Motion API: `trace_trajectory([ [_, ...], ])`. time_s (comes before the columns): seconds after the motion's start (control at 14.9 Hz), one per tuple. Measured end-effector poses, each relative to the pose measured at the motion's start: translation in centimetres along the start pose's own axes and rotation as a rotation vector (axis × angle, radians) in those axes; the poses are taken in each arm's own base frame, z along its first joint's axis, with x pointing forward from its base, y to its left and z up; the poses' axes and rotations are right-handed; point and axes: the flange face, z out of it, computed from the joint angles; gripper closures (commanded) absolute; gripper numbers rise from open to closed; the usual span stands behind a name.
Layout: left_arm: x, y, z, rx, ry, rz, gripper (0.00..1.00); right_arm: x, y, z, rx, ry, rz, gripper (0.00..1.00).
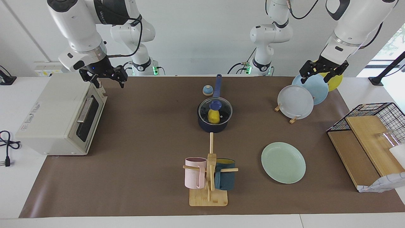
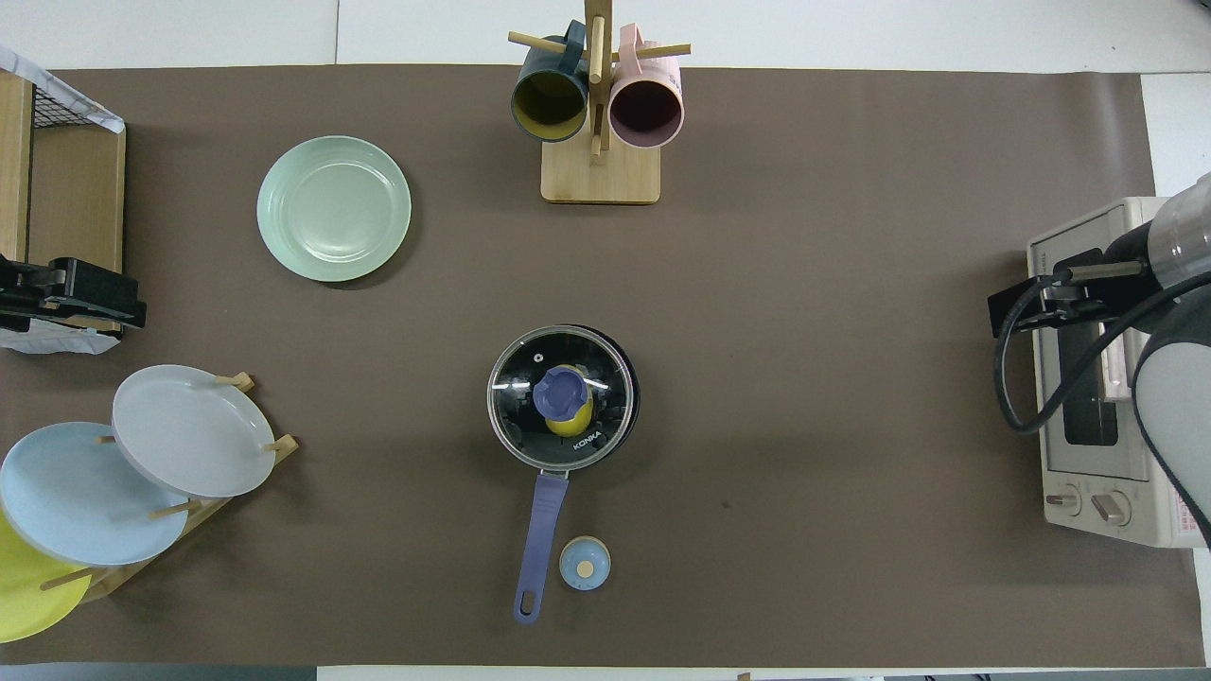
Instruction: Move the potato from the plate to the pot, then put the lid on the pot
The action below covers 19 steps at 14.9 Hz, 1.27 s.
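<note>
Seeing our potato [image 1: 214, 117] in the pot [image 1: 212, 126], lid [image 1: 215, 109] on top, plate [image 1: 283, 162] at pot's four o'clock, left gripper [image 1: 322, 72] and right gripper [image 1: 105, 77] wide open, holding nothing.

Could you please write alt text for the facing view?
A navy saucepan mid-table holds a yellow potato under its glass lid. The mint plate lies empty, and both open claws, left and right, hang apart from it.
</note>
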Motion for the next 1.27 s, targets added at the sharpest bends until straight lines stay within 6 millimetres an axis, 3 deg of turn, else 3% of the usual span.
trace_trajectory([
  [0.6, 0.0, 0.0, 0.0, 0.0, 0.0, 0.0, 0.0, -1.2, 1.8, -0.8, 0.002, -0.009, 0.003, 0.0],
  [1.27, 0.0, 0.0, 0.0, 0.0, 0.0, 0.0, 0.0, -0.9, 1.0, -0.1, 0.009, -0.027, -0.01, 0.0],
])
